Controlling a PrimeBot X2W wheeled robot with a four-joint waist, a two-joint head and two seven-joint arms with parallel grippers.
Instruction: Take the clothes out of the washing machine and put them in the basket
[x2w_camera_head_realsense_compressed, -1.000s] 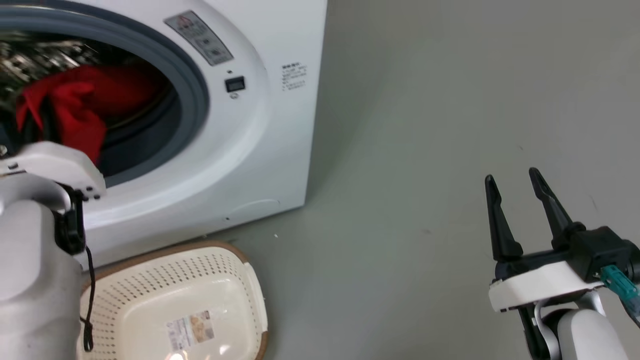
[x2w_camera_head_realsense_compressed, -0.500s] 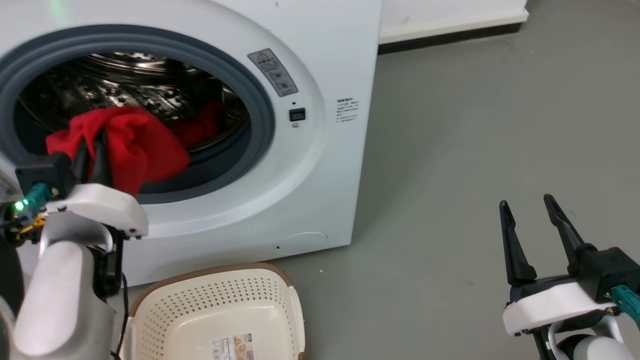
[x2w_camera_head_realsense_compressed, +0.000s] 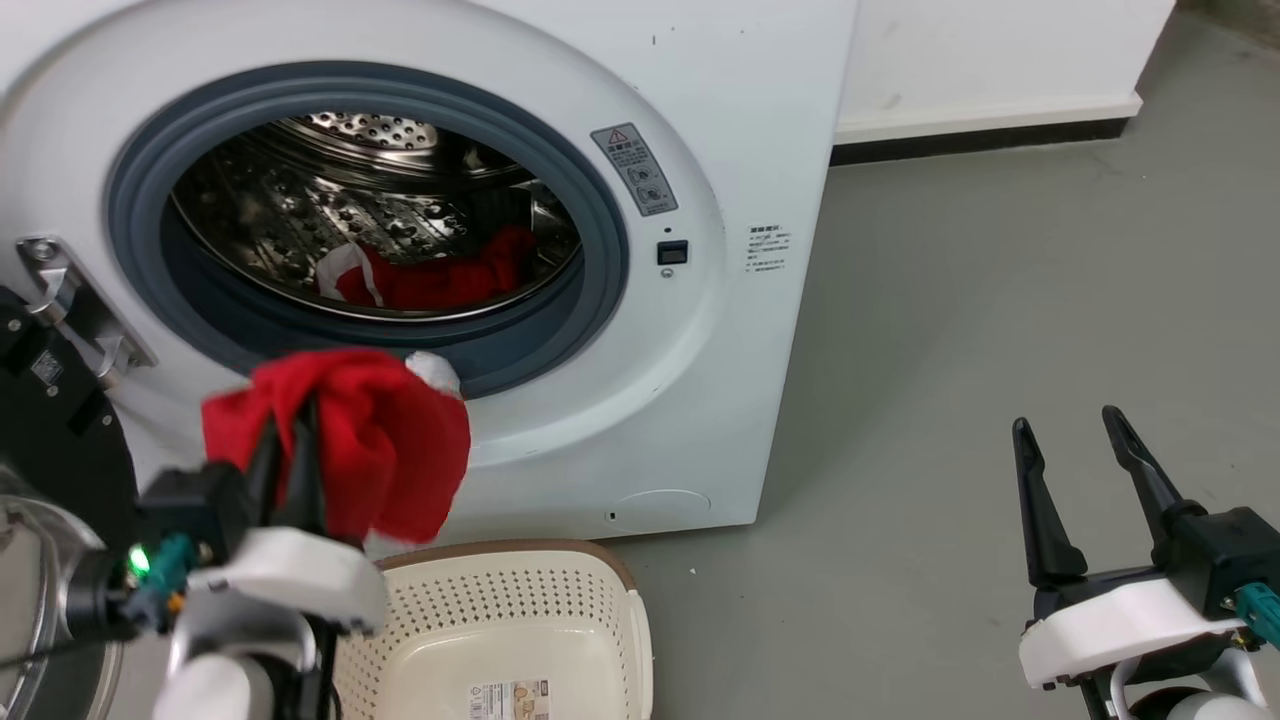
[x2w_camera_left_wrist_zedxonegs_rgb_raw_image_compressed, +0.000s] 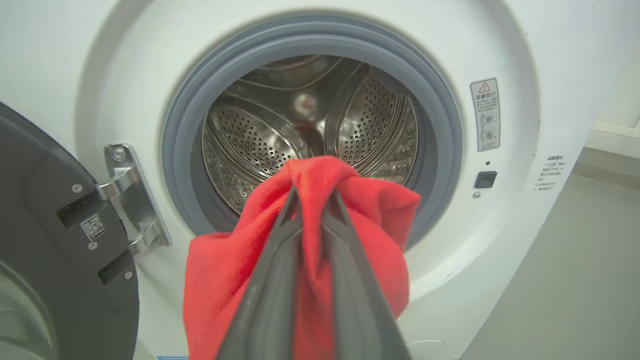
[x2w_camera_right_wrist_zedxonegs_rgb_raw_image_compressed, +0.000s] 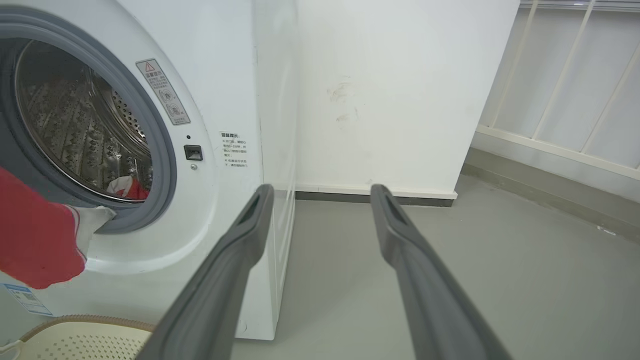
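My left gripper (x2w_camera_head_realsense_compressed: 290, 425) is shut on a red garment (x2w_camera_head_realsense_compressed: 385, 445), which hangs outside the porthole of the white washing machine (x2w_camera_head_realsense_compressed: 700, 400) and above the cream basket (x2w_camera_head_realsense_compressed: 500, 620). In the left wrist view the same red garment (x2w_camera_left_wrist_zedxonegs_rgb_raw_image_compressed: 235, 265) drapes over the closed left gripper (x2w_camera_left_wrist_zedxonegs_rgb_raw_image_compressed: 312, 192). A second red piece (x2w_camera_head_realsense_compressed: 440, 280) with white trim lies low in the steel drum (x2w_camera_head_realsense_compressed: 300, 200). Far right, over bare floor, my right gripper (x2w_camera_head_realsense_compressed: 1068, 422) stands open and holds nothing; the right wrist view shows that right gripper (x2w_camera_right_wrist_zedxonegs_rgb_raw_image_compressed: 320, 192) spread wide.
The machine's dark-framed door (x2w_camera_head_realsense_compressed: 50, 440) hangs open at the left, on a metal hinge (x2w_camera_head_realsense_compressed: 70, 300). Grey floor (x2w_camera_head_realsense_compressed: 950, 330) stretches right of the machine to a white wall with a dark skirting (x2w_camera_head_realsense_compressed: 980, 140). A railing (x2w_camera_right_wrist_zedxonegs_rgb_raw_image_compressed: 575, 100) stands further right.
The left gripper has pulled the red garment out of the drum and to a place above the basket. The head camera has shifted, so the machine sits more to the right. The right gripper stays open.
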